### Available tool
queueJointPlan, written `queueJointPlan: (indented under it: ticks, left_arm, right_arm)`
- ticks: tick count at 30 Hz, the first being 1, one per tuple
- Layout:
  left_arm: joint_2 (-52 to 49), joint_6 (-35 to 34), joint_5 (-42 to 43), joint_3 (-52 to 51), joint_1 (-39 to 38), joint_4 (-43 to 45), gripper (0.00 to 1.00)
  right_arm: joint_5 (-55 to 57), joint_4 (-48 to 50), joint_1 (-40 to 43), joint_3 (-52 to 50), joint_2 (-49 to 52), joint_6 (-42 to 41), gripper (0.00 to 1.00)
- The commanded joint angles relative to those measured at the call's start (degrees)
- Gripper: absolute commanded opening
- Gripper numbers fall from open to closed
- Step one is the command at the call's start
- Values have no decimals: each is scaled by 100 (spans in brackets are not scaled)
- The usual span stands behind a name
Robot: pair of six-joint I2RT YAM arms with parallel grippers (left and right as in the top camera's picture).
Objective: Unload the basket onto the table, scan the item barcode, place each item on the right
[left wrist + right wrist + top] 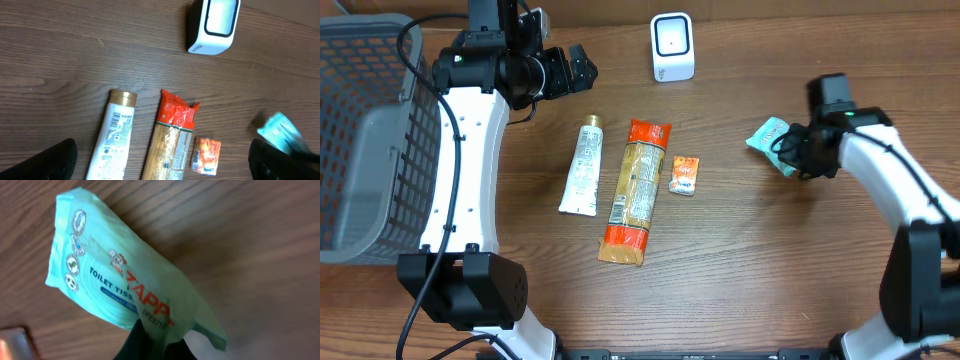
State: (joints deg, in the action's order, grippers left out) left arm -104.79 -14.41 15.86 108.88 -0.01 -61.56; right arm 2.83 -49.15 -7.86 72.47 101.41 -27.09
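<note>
A mint-green toilet tissue pack [766, 135] sits at the right of the table, and my right gripper [791, 153] is shut on its near end. In the right wrist view the pack [120, 280] slants up and left from my right gripper [155, 342], with its printed face towards the camera and no barcode showing. The white scanner [672, 47] with a pale, dark-rimmed window stands at the back centre, well left of the pack. My left gripper [577, 69] hovers open at the back left, holding nothing. Its dark fingers [50, 162] frame the items below.
A white tube [583, 165], a long orange-ended pasta pack [635, 190] and a small orange sachet [685, 175] lie side by side mid-table. A grey mesh basket [360, 130] stands at the far left. The scanner [215, 25] also shows in the left wrist view.
</note>
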Motion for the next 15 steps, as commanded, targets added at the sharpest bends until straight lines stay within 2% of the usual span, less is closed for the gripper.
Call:
queueJointPlan:
  ticks: [1, 3, 8, 15]
  left_arm:
    - [-4, 114, -17, 2, -11, 7, 100]
    - [-4, 114, -17, 2, -11, 7, 100]
    - [-4, 114, -17, 2, -11, 7, 100]
    - [-4, 114, -17, 2, -11, 7, 100]
  right_arm:
    - [3200, -691, -1016, 313, -411, -844, 4]
    - [4256, -1132, -1478, 304, -341, -1244, 4]
    - [5842, -1886, -2330, 304, -4, -1255, 4]
    - [6314, -2000, -2750, 304, 839, -433, 4]
